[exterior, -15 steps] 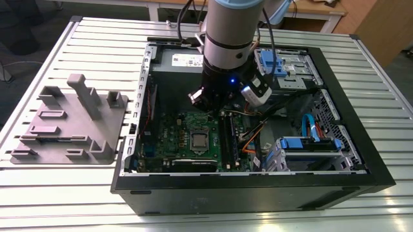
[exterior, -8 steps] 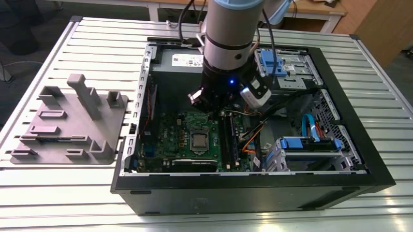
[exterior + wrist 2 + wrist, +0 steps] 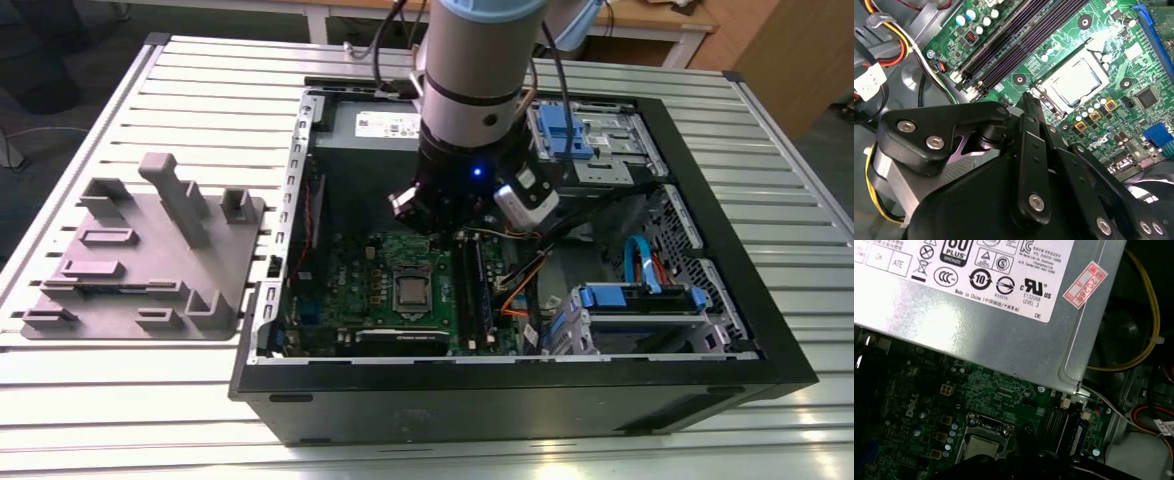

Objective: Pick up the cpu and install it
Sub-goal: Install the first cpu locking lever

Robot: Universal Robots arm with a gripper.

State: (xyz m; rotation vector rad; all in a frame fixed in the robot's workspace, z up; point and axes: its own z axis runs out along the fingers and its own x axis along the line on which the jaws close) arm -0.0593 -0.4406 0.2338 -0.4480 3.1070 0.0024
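Cpu sits in the socket; install step looks nearly finished. Gripper hangs just beside it, fingers together, gripping nothing. Any further move calls for care around the socket frame.

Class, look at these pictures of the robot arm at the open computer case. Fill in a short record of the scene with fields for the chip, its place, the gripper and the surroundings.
chip: small flat square silver-grey cpu
place: lying in the metal-framed socket on the green motherboard
gripper: black gripper above the board beside the socket, holding nothing visible
surroundings: open black computer case on a slatted metal table; grey plastic fixture at the exterior view's left
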